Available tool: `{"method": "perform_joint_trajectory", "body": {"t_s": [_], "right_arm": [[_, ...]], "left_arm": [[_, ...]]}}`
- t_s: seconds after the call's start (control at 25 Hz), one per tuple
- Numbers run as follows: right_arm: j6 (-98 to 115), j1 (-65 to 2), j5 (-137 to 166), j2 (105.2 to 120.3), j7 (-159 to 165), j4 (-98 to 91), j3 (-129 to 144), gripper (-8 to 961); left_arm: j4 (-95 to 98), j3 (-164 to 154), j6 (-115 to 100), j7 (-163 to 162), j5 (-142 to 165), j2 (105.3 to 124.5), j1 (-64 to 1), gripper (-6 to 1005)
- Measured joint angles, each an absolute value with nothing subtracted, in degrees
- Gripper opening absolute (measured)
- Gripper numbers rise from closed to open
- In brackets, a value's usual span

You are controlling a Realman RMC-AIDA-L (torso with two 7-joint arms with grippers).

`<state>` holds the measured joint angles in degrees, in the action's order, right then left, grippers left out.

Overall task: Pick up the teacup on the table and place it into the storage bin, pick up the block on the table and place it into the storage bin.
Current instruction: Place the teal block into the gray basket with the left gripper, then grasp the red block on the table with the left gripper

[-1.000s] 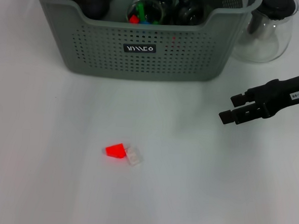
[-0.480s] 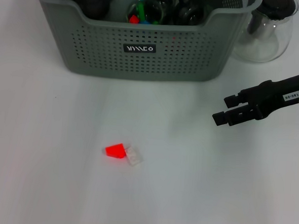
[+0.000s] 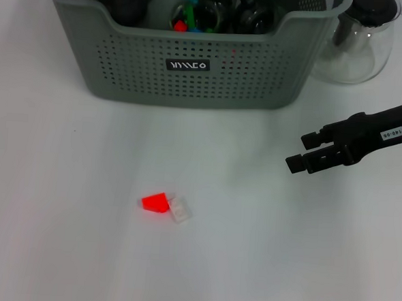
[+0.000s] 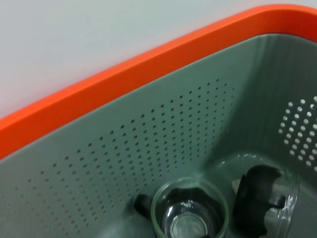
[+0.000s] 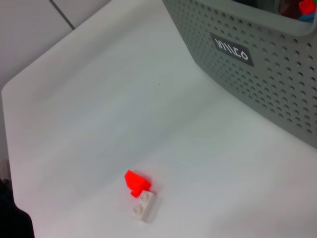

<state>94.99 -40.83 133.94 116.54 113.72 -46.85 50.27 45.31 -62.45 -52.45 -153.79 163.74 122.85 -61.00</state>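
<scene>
While the block [image 3: 165, 206] lies nearest the robot on the table [image 3: 58, 251], it sits low and centre-left, w/ the right gripper [image 3: 302, 152] well apart from it, up and to the right. So the block is toward the robot's left and nearer the body than that gripper. Its long axis runs roughly left-right w/ a slight slant: red part on the left, pale part on the right, the two touching. Right gripper's fingers are spread w/ a clear gap, holding nothing, tips pointing left. Right arm is the nearer one; I judge it takes the block.

Count: 1 block (2 joined pieces), 1 storage bin [image 3: 192, 68], 1 glass carafe [image 3: 357, 47] beside the bin's right end.

Farther back, no teacup on the table; glass items lie in the bin. Left wrist view looks down into it at a glass cup [image 4: 189, 213], probably the teacup. Left gripper's fingers: can't tell.
</scene>
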Motion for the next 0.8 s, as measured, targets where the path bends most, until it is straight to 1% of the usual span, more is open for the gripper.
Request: {"method": "perform_joint_trajectory", "body": {"t_s": [0.32, 0.44, 0.52, 0.64, 0.72, 0.8], "right_arm": [[95.0, -40.9, 133.9, 116.49, 113.6, -46.8, 50.3, 815], [95.0, -41.0, 134.0, 116.4, 113.5, -46.8, 50.3, 815], [95.0, -41.1, 133.9, 116.37, 113.4, -46.8, 50.3, 815], [95.0, -41.2, 133.9, 116.3, 112.9, -46.8, 50.3, 815], [95.0, -41.2, 133.9, 116.35, 112.8, -46.8, 50.3, 815], [94.8, -41.3, 134.0, 116.41, 112.7, -46.8, 50.3, 815]], "left_arm": [[48.8, -63.2, -54.0, -153.7, 163.7, 123.23, -60.3, 505], [52.5, -63.2, -56.3, -153.7, 163.7, 123.17, -59.4, 626], [58.3, -63.2, -58.9, -153.7, 163.0, 123.27, -57.4, 706], [71.8, -62.7, -64.1, -152.3, 158.6, 123.84, -52.4, 829], [81.9, -62.2, -68.5, -149.8, 151.4, 123.9, -48.4, 911], [90.8, -61.4, -72.9, -145.7, 141.2, 123.63, -43.6, 911]]}}
